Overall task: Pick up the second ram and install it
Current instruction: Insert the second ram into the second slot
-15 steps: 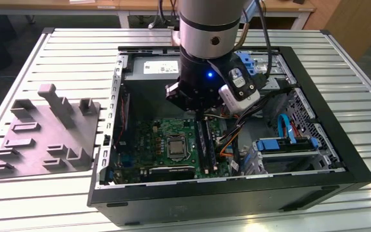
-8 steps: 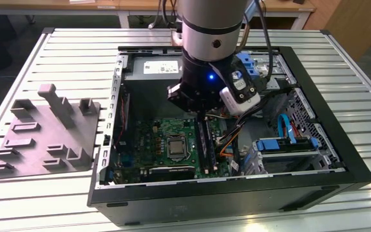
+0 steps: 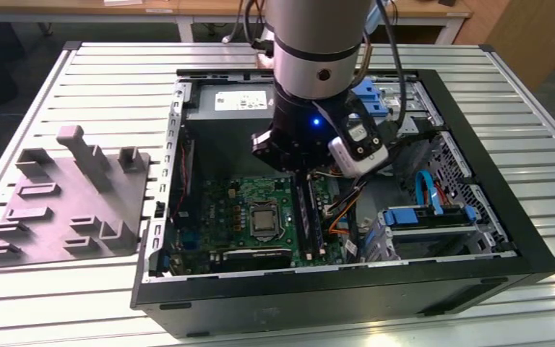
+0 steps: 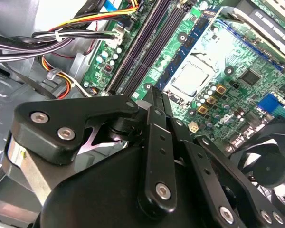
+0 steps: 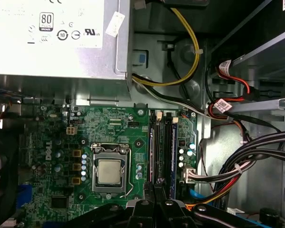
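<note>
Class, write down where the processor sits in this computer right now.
In the exterior view, the processor sits on the motherboard inside the open computer case, just to the exterior view's left of the memory slots.

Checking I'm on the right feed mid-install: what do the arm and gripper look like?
The arm is a silver-grey cylinder with a dark band, black cables running alongside. A white module sits at the wrist, near a small blue light. The gripper is black, built of flat linkage bars with silver screw heads.
</note>
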Robot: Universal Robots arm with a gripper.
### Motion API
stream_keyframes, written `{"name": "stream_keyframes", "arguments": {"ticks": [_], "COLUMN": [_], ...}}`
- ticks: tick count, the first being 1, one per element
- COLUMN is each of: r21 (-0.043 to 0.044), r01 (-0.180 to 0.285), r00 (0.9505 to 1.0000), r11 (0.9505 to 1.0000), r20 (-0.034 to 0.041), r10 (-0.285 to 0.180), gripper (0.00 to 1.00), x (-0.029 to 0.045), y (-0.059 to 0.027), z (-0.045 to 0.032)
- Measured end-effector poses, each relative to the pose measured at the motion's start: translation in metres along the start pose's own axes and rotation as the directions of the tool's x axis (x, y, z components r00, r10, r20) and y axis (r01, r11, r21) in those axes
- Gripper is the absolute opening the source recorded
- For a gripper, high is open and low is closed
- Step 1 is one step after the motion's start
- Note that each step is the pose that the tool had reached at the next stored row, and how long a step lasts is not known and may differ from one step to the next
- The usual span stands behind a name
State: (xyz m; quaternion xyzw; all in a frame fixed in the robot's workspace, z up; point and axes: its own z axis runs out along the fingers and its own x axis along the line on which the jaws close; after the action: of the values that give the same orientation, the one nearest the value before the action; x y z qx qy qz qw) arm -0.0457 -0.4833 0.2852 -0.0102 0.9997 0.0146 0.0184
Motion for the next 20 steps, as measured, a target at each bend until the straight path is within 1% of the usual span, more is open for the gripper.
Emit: {"name": "stream_keyframes", "arguments": {"ticks": [7,11,13,20], "r21": [-0.0003,-0.0003,-0.0002,-0.0001], "r01": [0.0,0.0,0.0,0.0], "r00": [1.0,1.0,1.0,1.0], "r11": [1.0,1.0,1.0,1.0], "r20": [0.0001,0.0001,0.0,0.0], "r10": [0.0,0.0,0.0,0.0], "gripper": [0.11,0.11,0.11,0.11], "x": [-0.0018,-0.007,-0.0083,-0.0088], "y": [-0.0003,-0.0005,-0.0006,-0.0009], "z": [0.0089,0.0116,0.0137,0.026]}}
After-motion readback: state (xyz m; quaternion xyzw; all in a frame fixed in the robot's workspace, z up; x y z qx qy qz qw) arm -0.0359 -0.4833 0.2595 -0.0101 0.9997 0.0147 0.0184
